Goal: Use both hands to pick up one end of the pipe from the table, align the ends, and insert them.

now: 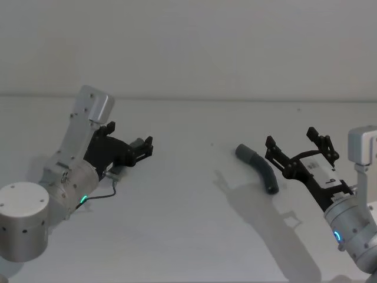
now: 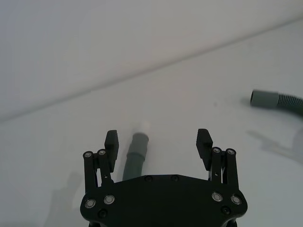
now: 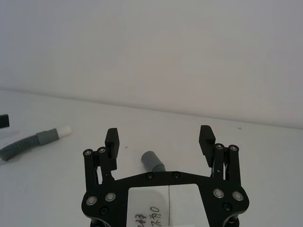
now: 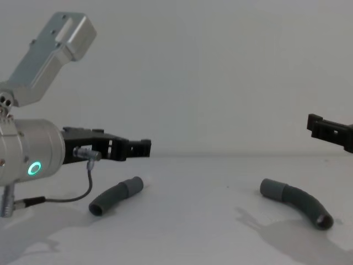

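Lying on the white table point(image 1: 188, 242), the wide-cuffed hose piece point(image 1: 263, 170) curves with its hollow grey cuff point(image 1: 242, 152) turned toward the robot's left and the table's far edge. The right gripper point(image 1: 290, 137) hangs just to the right of this piece and above it, spread wide and holding nothing. In the right wrist view the cuff lies below the gap between the fingers point(image 3: 111, 142), touching neither.

Well to the left of the wide-cuffed piece, across a broad bare stretch of table, lies the other hose piece point(image 4: 115, 197). Its cuff ends in a narrow white tip point(image 2: 145, 126) angled toward the wide-cuffed piece. The left gripper point(image 1: 141, 152) hovers over this second piece, likewise spread wide and empty; in the left wrist view the hose sits nearer one finger than the other. A thin grey cable point(image 4: 88, 185) loops down from the left arm, on the side toward the wide-cuffed piece. Behind both pieces, bare table runs back to the pale wall point(image 1: 188, 47).
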